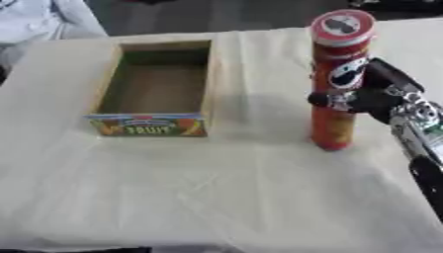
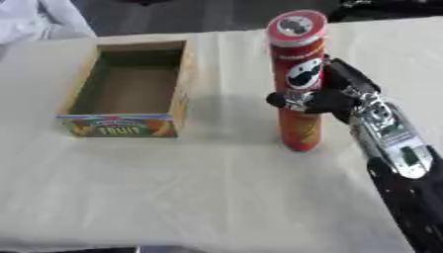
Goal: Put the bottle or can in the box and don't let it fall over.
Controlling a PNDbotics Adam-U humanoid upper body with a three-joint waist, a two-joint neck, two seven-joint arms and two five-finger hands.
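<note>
A tall red chips can (image 1: 340,59) with a red lid stands upright on the cloth-covered table, right of centre. My right hand (image 1: 374,94) comes in from the lower right and is shut on the can's middle, fingers and thumb curled round it. The can's base rests on or just above the cloth; I cannot tell which. An open cardboard box (image 1: 157,86) with a "FRUIT" label on its near wall sits to the left, its inside bare. The left hand shows in no view.
A cream cloth (image 1: 216,188) covers the table. A strip of cloth separates the box from the can. Pale fabric (image 1: 34,20) lies at the far left corner, beyond the table edge.
</note>
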